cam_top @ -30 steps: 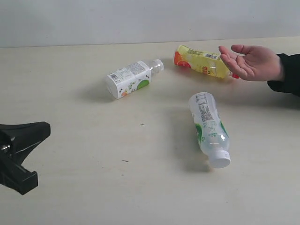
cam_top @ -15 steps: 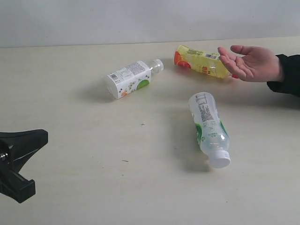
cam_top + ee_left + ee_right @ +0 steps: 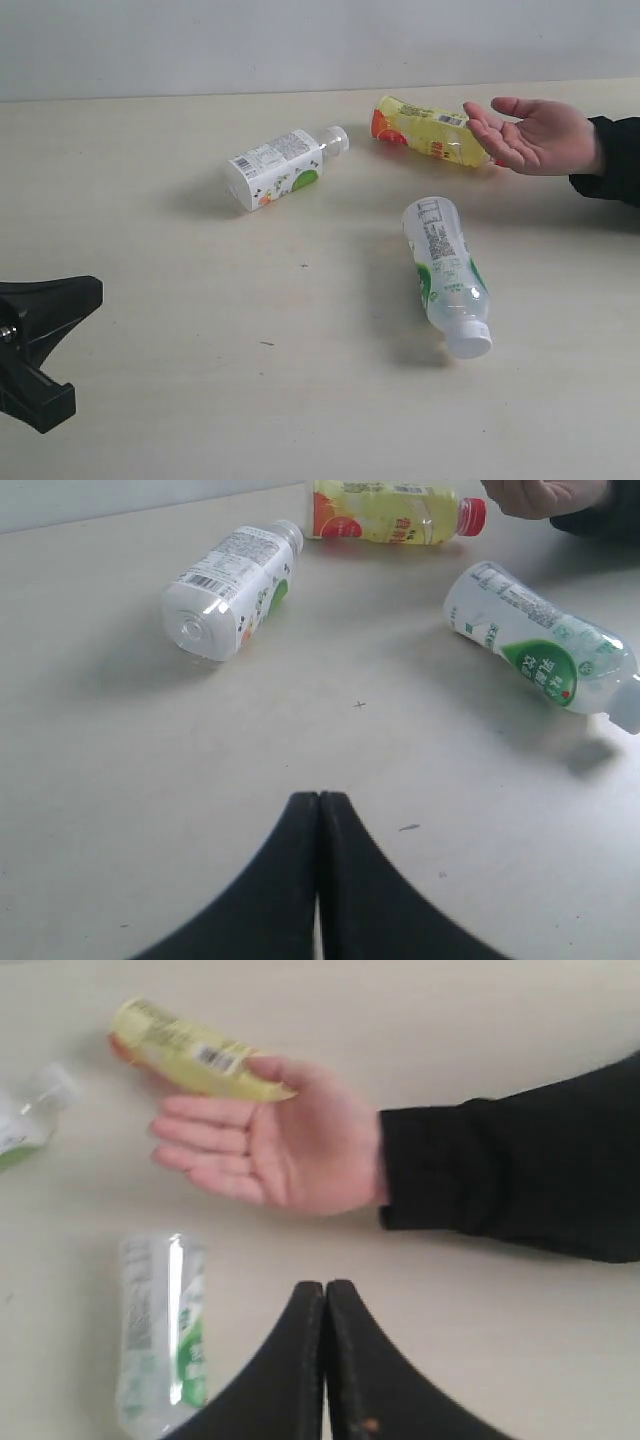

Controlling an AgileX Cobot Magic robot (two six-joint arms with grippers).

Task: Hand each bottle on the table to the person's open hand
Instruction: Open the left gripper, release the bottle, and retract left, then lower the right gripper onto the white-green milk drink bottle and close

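Observation:
Three bottles lie on their sides on the beige table (image 3: 200, 380). The short white-labelled bottle (image 3: 278, 169) (image 3: 231, 591) is at the back left. A yellow bottle (image 3: 425, 131) (image 3: 388, 513) (image 3: 188, 1053) lies at the back, just behind the person's open hand (image 3: 538, 136) (image 3: 287, 1150). The green-white bottle (image 3: 446, 268) (image 3: 542, 648) (image 3: 160, 1330) with a white cap (image 3: 468, 341) is in the middle right. My left gripper (image 3: 98, 287) (image 3: 319, 798) is shut and empty at the lower left, far from the bottles. My right gripper (image 3: 325, 1286) is shut and empty, on the near side of the hand.
The person's black sleeve (image 3: 612, 158) (image 3: 510, 1175) reaches in from the right edge. A pale wall (image 3: 300, 45) rises behind the table's far edge. A few tiny dark specks (image 3: 304, 266) mark the tabletop between the bottles.
My left gripper has drawn back slightly toward the lower left. The hand has shifted a little; the bottles have not moved.

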